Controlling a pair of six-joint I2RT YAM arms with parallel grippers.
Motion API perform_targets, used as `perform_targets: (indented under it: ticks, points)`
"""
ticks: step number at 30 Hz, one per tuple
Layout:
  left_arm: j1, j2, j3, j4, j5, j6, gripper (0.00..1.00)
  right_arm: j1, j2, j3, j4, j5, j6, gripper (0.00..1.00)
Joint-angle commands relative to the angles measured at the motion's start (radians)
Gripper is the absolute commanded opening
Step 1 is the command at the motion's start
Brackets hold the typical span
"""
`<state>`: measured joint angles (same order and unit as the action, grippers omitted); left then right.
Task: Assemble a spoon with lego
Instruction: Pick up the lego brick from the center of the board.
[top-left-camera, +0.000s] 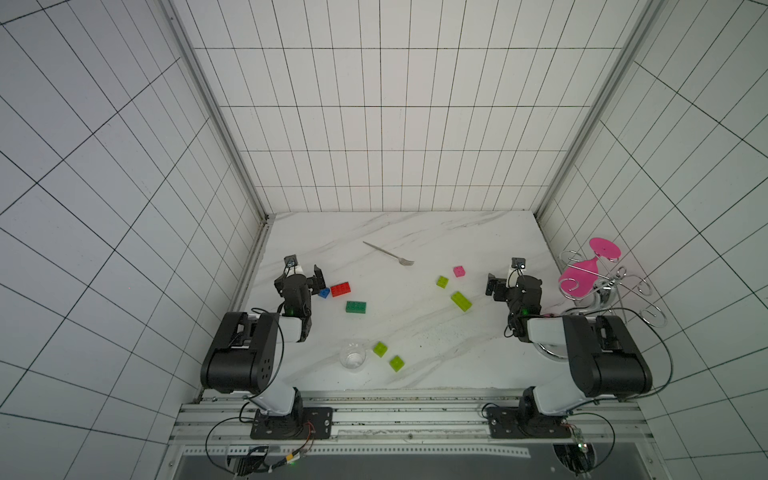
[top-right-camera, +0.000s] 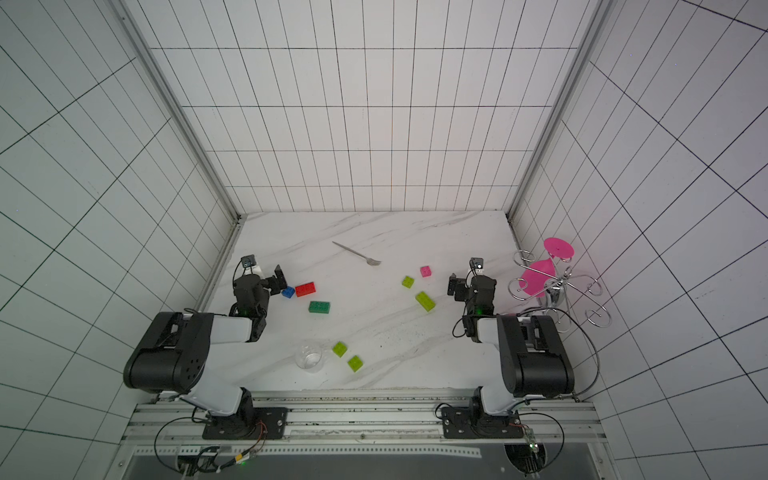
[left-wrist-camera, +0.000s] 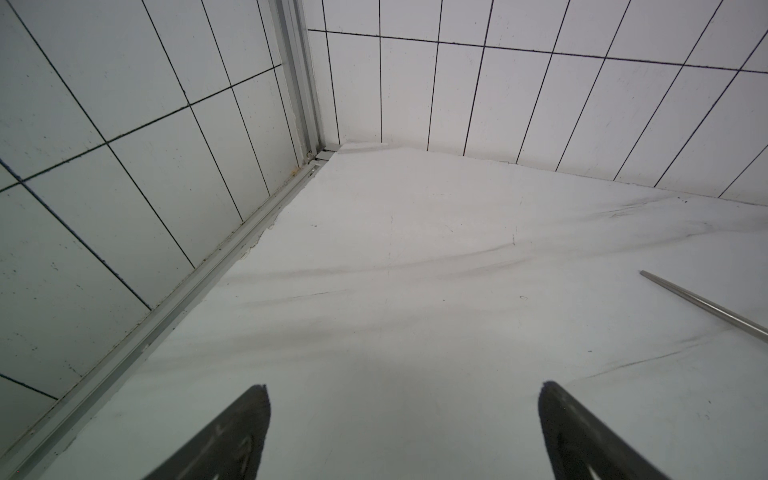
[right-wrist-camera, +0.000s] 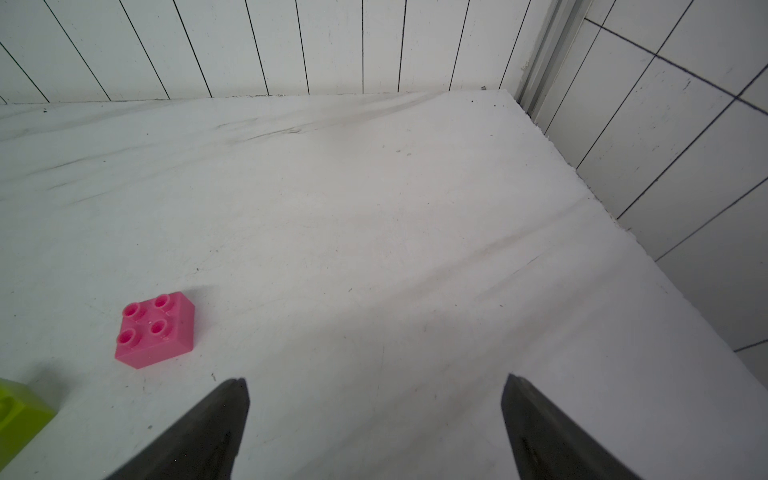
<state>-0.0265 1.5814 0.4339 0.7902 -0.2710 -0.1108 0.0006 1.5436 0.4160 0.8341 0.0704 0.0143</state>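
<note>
No spoon is in view; the lego lies as loose bricks on the marble table. A blue brick (top-left-camera: 324, 292), a red brick (top-left-camera: 340, 289) and a dark green brick (top-left-camera: 355, 306) sit just right of my left gripper (top-left-camera: 309, 277), which is open and empty (left-wrist-camera: 403, 388). A pink brick (top-left-camera: 459, 271) (right-wrist-camera: 156, 330) and two lime green bricks (top-left-camera: 442, 281) (top-left-camera: 461, 301) lie left of my right gripper (top-left-camera: 498, 284), also open and empty (right-wrist-camera: 376, 380). Two more lime green bricks (top-left-camera: 380, 348) (top-left-camera: 396, 363) rest near the front edge.
A thin metal fork (top-left-camera: 388, 253) (left-wrist-camera: 702, 305) lies towards the back middle. A clear plastic cup (top-left-camera: 353, 354) stands at the front beside the lime bricks. A wire rack with a pink glass (top-left-camera: 582, 274) sits past the table's right edge. Tiled walls enclose three sides.
</note>
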Motion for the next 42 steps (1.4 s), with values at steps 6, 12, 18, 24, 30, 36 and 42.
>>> perform_targets:
  ticks: [6, 12, 18, 24, 30, 36, 42]
  points:
    - [0.028, -0.014, 0.015, -0.010, 0.065, 0.002, 0.99, -0.009, 0.001, 0.014, -0.009, -0.042, 0.001, 0.99]
    - [0.028, -0.015, 0.017, -0.017, 0.068, 0.002, 0.99, -0.018, 0.004, 0.019, -0.017, -0.035, 0.013, 0.99]
    - [0.015, -0.065, -0.012, 0.043, 0.007, 0.023, 0.99, 0.014, -0.011, 0.001, 0.006, 0.028, -0.013, 0.98]
    - [-0.047, -0.357, 0.019, -0.230, -0.091, -0.025, 0.99, 0.192, -0.220, 0.119, -0.332, 0.493, 0.004, 0.99]
    - [-0.046, -0.590, 0.258, -0.926, -0.081, -0.696, 0.99, 0.272, -0.395, 0.392, -0.935, 0.244, 0.253, 0.99]
    - [0.054, -0.740, 0.400, -1.203, 0.490, -0.719, 0.99, 0.490, -0.338, 0.533, -1.322, -0.040, 0.231, 0.87]
    - [-0.043, -0.754, 0.560, -1.572, 0.370, -0.430, 0.99, 0.816, -0.217, 0.573, -1.434, -0.127, 0.233, 0.82]
